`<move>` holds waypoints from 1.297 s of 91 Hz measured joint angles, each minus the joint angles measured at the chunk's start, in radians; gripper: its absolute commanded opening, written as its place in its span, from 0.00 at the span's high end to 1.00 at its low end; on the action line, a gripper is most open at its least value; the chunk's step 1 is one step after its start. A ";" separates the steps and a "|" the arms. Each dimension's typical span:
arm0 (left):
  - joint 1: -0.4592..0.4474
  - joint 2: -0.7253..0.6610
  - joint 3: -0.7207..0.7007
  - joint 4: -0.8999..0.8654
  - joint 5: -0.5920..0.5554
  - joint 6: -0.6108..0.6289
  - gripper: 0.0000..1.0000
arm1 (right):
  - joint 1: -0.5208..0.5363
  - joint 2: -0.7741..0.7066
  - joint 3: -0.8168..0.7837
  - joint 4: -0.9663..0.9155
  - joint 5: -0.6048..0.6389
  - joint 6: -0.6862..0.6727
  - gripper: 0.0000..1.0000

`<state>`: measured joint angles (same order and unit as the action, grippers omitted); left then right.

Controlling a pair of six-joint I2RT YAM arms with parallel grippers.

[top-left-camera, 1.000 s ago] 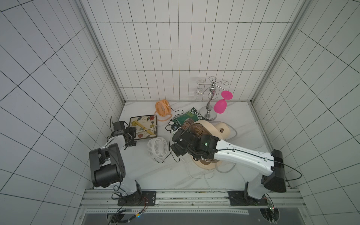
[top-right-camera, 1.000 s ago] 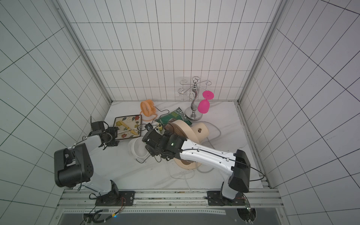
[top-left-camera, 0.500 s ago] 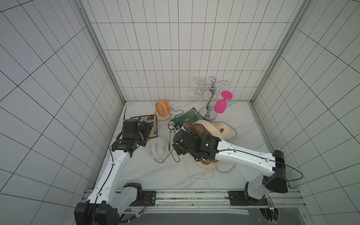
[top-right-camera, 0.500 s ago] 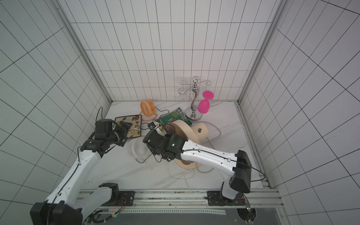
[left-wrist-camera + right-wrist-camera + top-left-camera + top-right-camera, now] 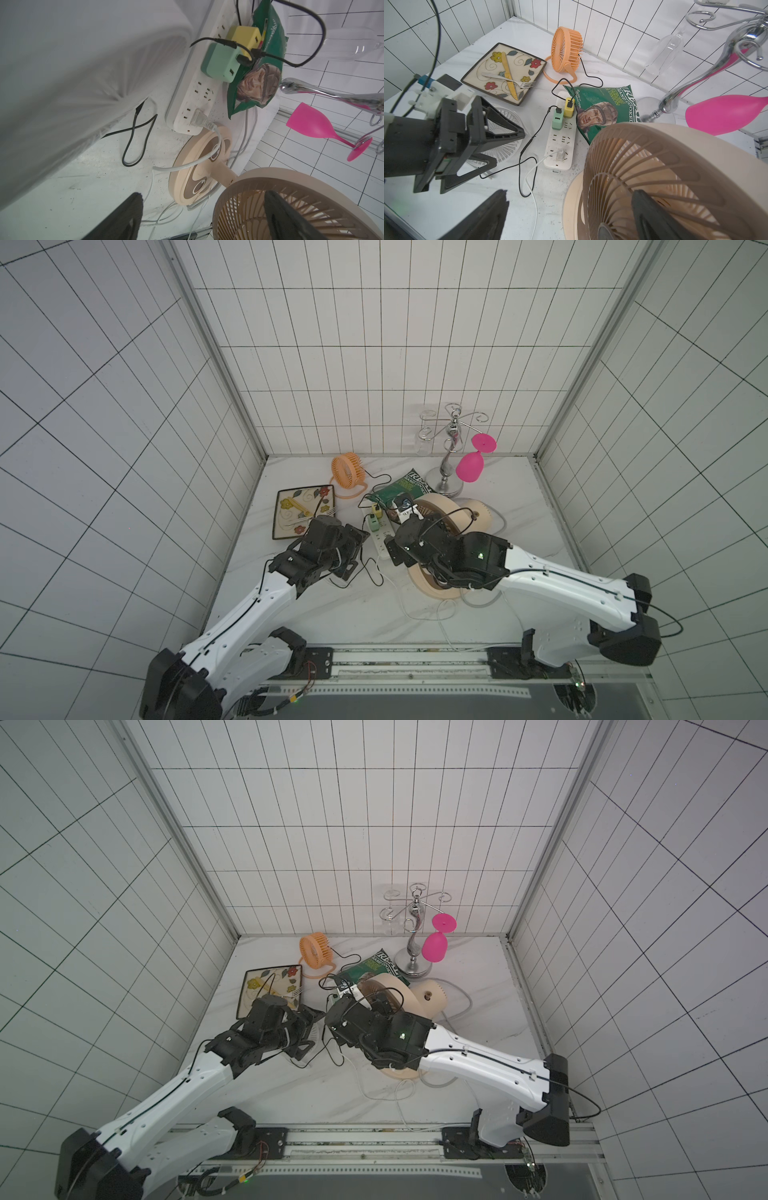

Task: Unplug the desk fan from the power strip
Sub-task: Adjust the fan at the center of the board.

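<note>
Left fingers (image 5: pixel 512 134): spread apart with nothing between them, hanging over the white fan (image 5: pixel 506 150), beside one long edge of the power strip (image 5: pixel 560 141).
Right fingers (image 5: pixel 648 212): spread wide and released. One crosses in front of the beige desk fan (image 5: pixel 654 155) grille and the other hangs over bare worktop (image 5: pixel 332 614). Contact with the grille cannot be told.
Power strip: lies flat on the worktop between the white fan and the chip bag (image 5: pixel 600 108).
Translucent plug (image 5: pixel 560 156): seated in the end socket nearest the beige fan's round base (image 5: pixel 199 182); its pale cord runs over that base.
Far end: the green adapter (image 5: pixel 557 121) and yellow adapter (image 5: pixel 569 108) stand side by side.
Room at the plug: bare sockets lie between it and the green adapter.
Edges: the chip bag's corner lies against one long edge. The strip's near end is just beside the round base. A black cable (image 5: pixel 527 145) loops along the other edge.
Farther out: the square plate (image 5: pixel 475 75), orange fan (image 5: pixel 564 49), pink goblet (image 5: pixel 720 114) and chrome rack (image 5: pixel 446 486) sit toward the back wall.
Open room: the worktop on the robot's side, crossed by thin cords.
</note>
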<state>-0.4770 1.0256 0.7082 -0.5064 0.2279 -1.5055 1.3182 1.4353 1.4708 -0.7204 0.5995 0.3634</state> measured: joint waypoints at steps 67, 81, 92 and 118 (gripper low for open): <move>0.013 0.247 0.011 0.161 -0.069 0.076 0.16 | 0.051 0.027 0.024 0.120 -0.165 -0.148 0.03; -0.013 0.272 0.062 0.021 -0.137 0.130 0.17 | 0.051 0.027 0.024 0.127 -0.165 -0.154 0.03; -0.012 0.282 0.079 -0.054 -0.188 0.169 0.17 | 0.051 0.027 0.024 0.127 -0.165 -0.159 0.03; 0.116 0.277 0.065 -0.101 -0.244 0.255 0.19 | 0.051 0.035 0.026 0.127 -0.164 -0.161 0.03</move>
<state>-0.3607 1.3025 0.7731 -0.6075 -0.0158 -1.2503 1.3693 1.4708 1.4963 -0.5938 0.4351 0.2028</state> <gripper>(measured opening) 0.814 0.965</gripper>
